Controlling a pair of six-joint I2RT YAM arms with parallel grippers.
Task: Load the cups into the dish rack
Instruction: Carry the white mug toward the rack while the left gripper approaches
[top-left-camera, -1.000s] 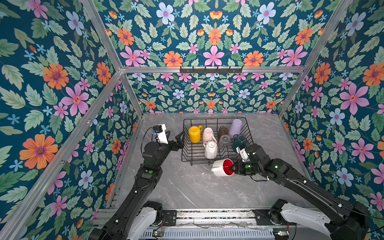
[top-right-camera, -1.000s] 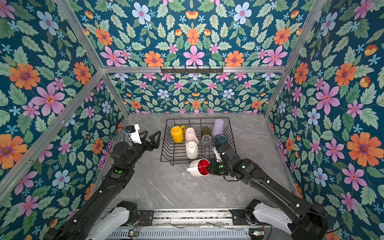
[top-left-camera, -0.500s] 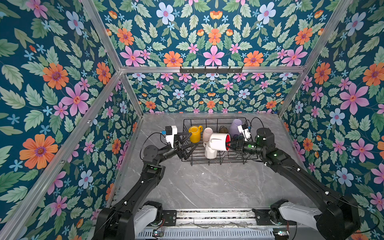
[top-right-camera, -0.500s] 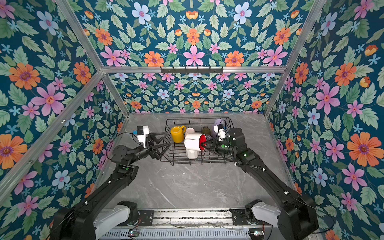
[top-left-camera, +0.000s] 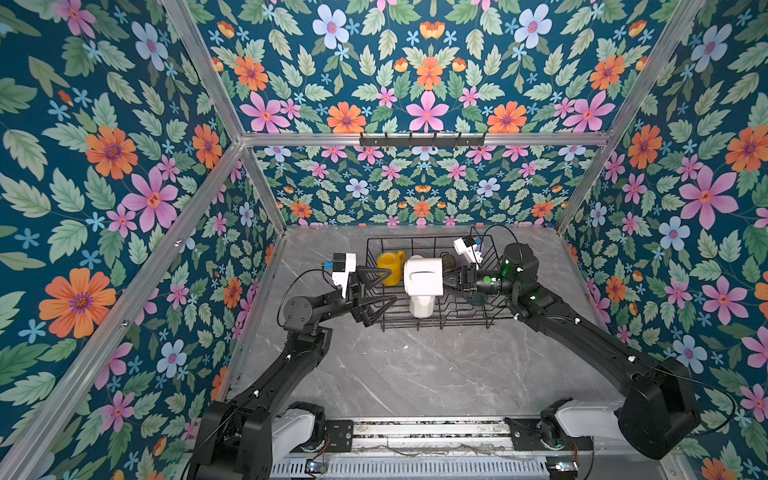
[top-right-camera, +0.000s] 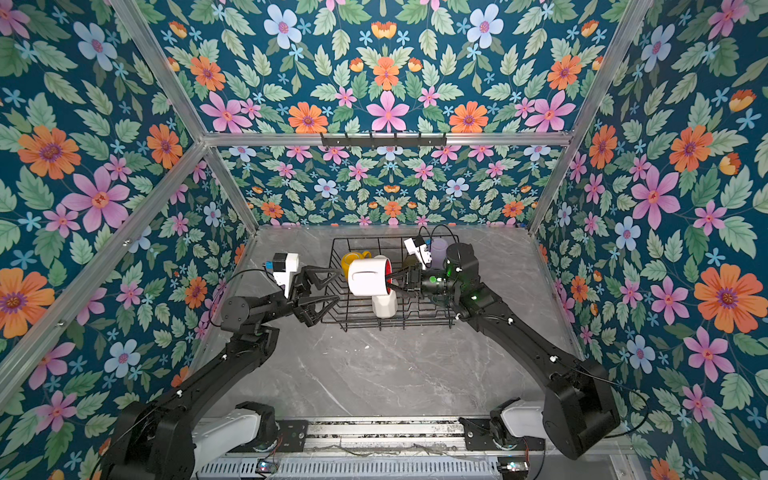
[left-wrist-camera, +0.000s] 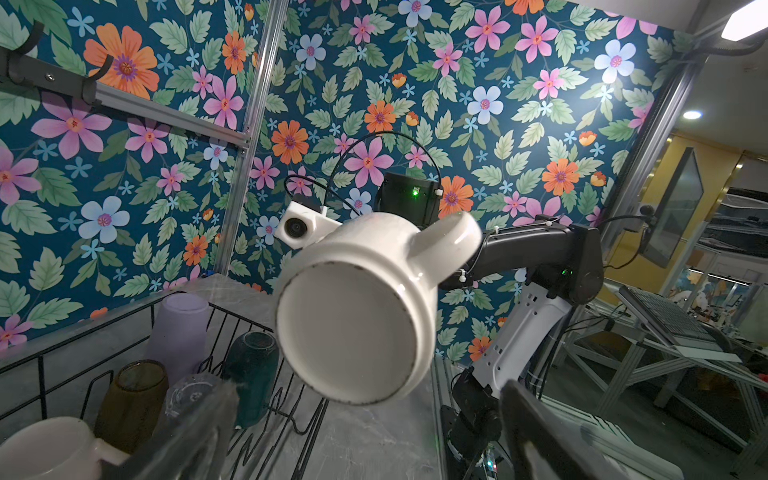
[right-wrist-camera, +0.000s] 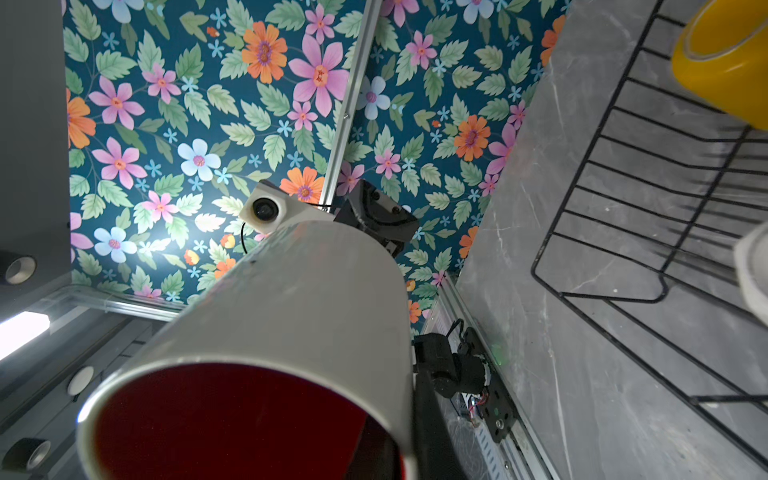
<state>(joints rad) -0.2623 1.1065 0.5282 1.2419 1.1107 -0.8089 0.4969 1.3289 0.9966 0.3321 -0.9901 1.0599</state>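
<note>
Mug in mid-air: the right gripper (top-left-camera: 447, 279) is clamped on the rim of the white red-lined mug (top-left-camera: 423, 276), holding it on its side above the dish rack (top-left-camera: 419, 238), clear of the wires. In both top views the mug's red mouth faces the right arm and its flat base faces the left one; its handle lies uppermost.

The left gripper (top-left-camera: 388, 289) hovers just beside the rack's left end with its jaws spread wide apart, holding nothing, level with the mug's base but not touching it. The left wrist view looks straight at that base (left-wrist-camera: 357, 316).

Below the carried mug, the white faceted mug (top-left-camera: 422, 305) stands in the rack near its front. The yellow mug (top-left-camera: 390, 268) sits toward the back left. The left wrist view shows the lilac tumbler (left-wrist-camera: 178, 328), dark teal mug (left-wrist-camera: 251, 370), olive-brown glass (left-wrist-camera: 133, 399) and clear glass (left-wrist-camera: 191, 399) grouped at the rack's other end. The rack rests on the grey marbled table (top-left-camera: 415, 374).
</note>
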